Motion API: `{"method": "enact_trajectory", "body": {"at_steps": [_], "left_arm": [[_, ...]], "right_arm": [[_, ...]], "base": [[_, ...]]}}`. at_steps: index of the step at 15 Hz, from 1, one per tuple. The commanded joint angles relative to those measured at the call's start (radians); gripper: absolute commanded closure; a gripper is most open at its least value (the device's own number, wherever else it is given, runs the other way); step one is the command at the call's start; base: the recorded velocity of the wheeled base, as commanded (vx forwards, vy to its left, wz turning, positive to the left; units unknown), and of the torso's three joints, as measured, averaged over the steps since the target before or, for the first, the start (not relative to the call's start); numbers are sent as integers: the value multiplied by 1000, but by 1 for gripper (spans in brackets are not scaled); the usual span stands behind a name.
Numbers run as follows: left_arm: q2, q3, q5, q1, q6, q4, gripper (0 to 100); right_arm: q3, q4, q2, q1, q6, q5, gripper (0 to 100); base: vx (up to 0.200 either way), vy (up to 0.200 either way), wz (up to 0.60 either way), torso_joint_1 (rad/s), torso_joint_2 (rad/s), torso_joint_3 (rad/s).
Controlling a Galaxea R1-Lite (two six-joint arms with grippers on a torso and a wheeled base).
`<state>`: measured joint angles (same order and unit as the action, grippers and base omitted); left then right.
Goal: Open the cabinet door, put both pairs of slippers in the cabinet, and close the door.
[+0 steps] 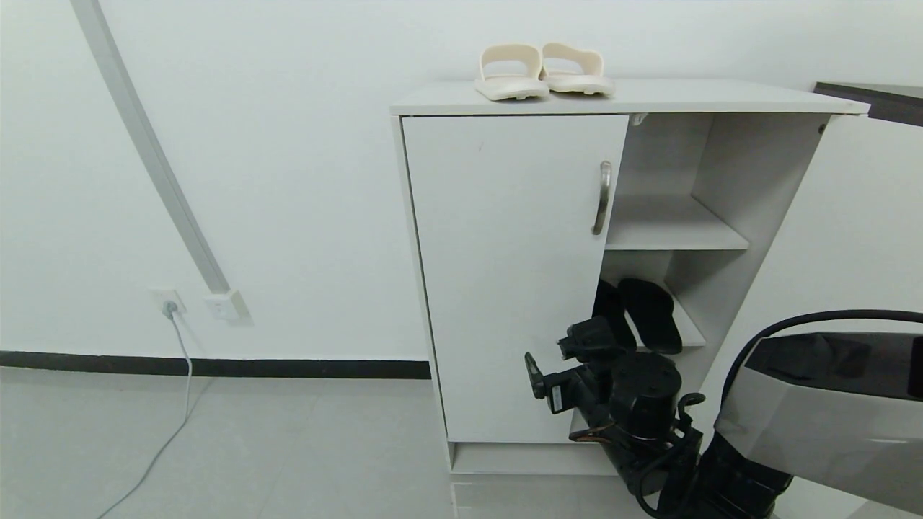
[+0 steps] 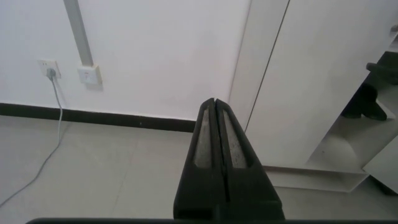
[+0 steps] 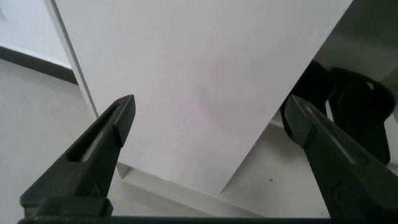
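A white cabinet (image 1: 505, 288) stands against the wall, its left door shut and its right door (image 1: 851, 231) swung open. A cream pair of slippers (image 1: 544, 72) rests on its top. A black pair of slippers (image 1: 649, 313) lies on the lower shelf inside, also seen as black slippers (image 3: 348, 106) and black slippers (image 2: 367, 106). My right gripper (image 1: 566, 357) is low in front of the shut door's lower edge, open and empty, right gripper (image 3: 208, 112). My left gripper (image 2: 214, 106) is shut on nothing, low and facing the cabinet's left side.
A metal handle (image 1: 602, 198) runs down the shut door's right edge. An upper shelf (image 1: 670, 227) inside is bare. A wall socket with a grey cable (image 1: 169, 306) and a slanted conduit (image 1: 144, 144) are on the wall to the left, above open floor (image 1: 216, 447).
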<state>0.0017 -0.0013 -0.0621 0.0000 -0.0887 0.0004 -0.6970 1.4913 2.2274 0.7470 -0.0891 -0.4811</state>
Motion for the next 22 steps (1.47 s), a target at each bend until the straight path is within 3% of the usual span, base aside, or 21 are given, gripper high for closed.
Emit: {"method": "enact_trajectory", "body": {"at_steps": [1,10,22], "left_arm": [[0,0,-1,0,0,0,100],[0,0,-1,0,0,-2,100],[0,0,-1,0,0,0,100]], "right_arm": [[1,3,3,5,0,-2,0],[-2,3,-15,17,-1,-4,0],[2,3,-12,17,-1,-4,0]], "base": [[0,0,0,12,-178,-246],[0,0,0,70,-424,-349],[0,0,0,172,-488,-321]]}}
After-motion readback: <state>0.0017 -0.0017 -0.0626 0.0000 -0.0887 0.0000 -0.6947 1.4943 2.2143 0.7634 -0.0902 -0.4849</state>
